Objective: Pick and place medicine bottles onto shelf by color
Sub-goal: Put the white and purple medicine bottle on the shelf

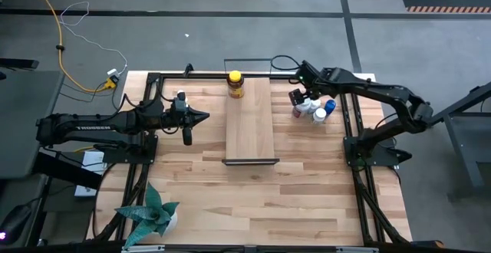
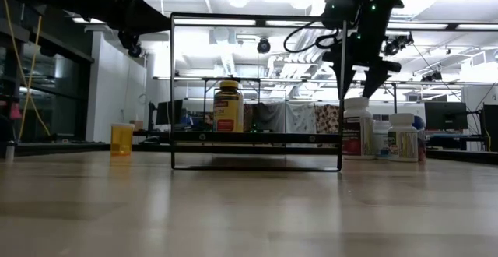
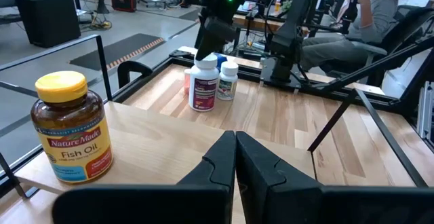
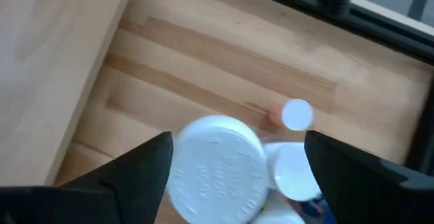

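Right gripper fingers spread over white bottle

I saw the plank tabletop carrying the shelf at its middle, with the yellow-capped fish oil bottle standing upright at the shelf's far end. A cluster of white medicine bottles stood on the bare planks just right of it. A small potted plant sat at the near left corner, and an empty amber cup stood on the tabletop in the low view.
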